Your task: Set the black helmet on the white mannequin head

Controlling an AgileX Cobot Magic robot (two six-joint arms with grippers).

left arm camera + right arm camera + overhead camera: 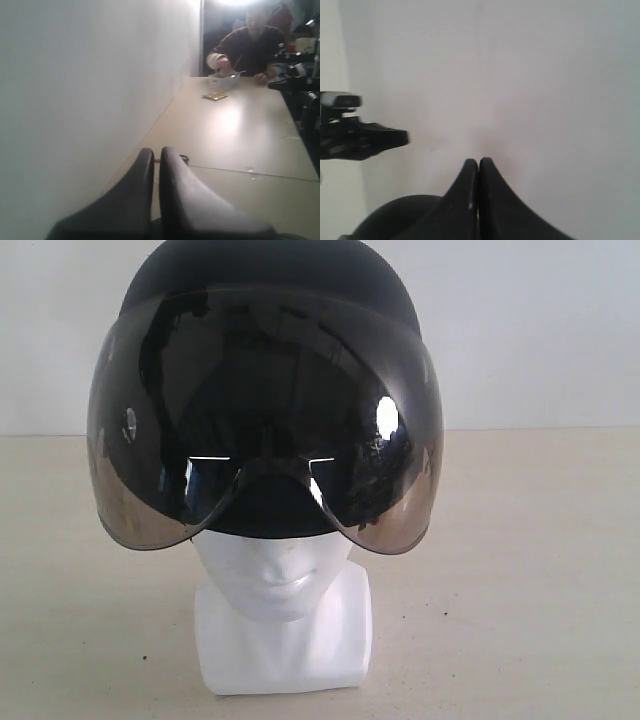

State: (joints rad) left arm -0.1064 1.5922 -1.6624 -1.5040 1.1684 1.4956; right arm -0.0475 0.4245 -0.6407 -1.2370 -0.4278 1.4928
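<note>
I saw the black helmet (265, 390) seated on the white mannequin head (285, 590), visor covering the eyes; the head stood upright on the surface (520, 570); left tool (156, 150) was pinched together, empty; right tool (478, 161) likewise.

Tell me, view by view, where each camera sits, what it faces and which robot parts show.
Exterior view: low over the table, facing the white mannequin head wearing the black helmet head-on; no robot parts show.
Left wrist view: behind the shut left gripper, looking along the table toward a seated person.
Right wrist view: behind the shut right gripper, facing the white wall.
Shared: both wrist views show that wall.
</note>
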